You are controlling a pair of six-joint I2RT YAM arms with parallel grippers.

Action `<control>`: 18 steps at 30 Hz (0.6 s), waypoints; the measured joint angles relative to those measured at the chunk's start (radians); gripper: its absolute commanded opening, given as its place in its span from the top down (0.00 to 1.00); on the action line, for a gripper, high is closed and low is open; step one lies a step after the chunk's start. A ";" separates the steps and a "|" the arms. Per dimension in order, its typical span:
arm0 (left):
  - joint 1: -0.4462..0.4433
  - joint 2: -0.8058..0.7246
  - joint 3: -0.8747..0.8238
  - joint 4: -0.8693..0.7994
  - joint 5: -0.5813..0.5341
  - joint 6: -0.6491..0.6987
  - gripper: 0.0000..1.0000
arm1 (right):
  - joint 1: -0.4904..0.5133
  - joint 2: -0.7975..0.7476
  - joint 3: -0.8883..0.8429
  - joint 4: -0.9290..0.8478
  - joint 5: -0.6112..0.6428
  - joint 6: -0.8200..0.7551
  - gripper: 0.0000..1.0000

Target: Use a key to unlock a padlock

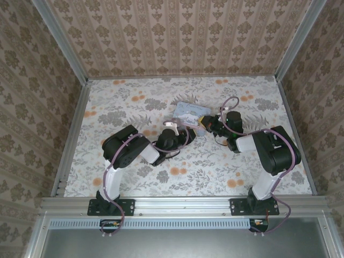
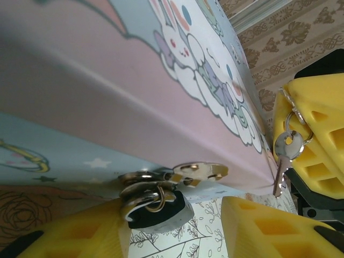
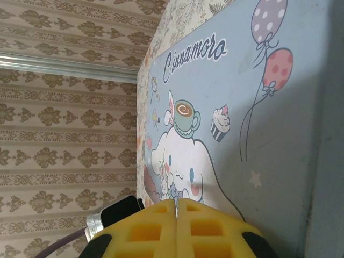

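**Item: small padlock at the tin's clasp, handling notes**

We list the left fingers (image 2: 80, 236) first. They are apart, low over the tabletop (image 2: 207, 231), on either side of the padlock (image 2: 156, 208). One touches it or nearly does; the other stands clear.

The padlock hangs at the edge of the cartoon tin (image 2: 134, 80), dark body downward, brassy part (image 2: 200, 171) against the tin. We judge it light, rigid, smooth metal that is free to swing. It wants pinching across its flat body faces, with the keyway end left clear.

Further right, the key (image 2: 281, 156) dangles from its key ring (image 2: 293, 126); we judge it thin and apt to twist.

Last, the right fingers (image 3: 161, 231) are pressed together, seemingly on that ring.
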 measured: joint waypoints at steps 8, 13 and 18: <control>-0.013 0.000 -0.034 0.064 -0.014 -0.053 0.47 | 0.000 0.010 0.000 0.018 -0.001 0.003 1.00; -0.014 0.000 -0.037 0.072 -0.016 -0.065 0.44 | 0.000 0.013 0.000 0.023 -0.001 0.004 1.00; -0.014 0.000 -0.039 0.088 -0.015 -0.082 0.39 | 0.000 0.014 0.000 0.026 -0.002 0.004 1.00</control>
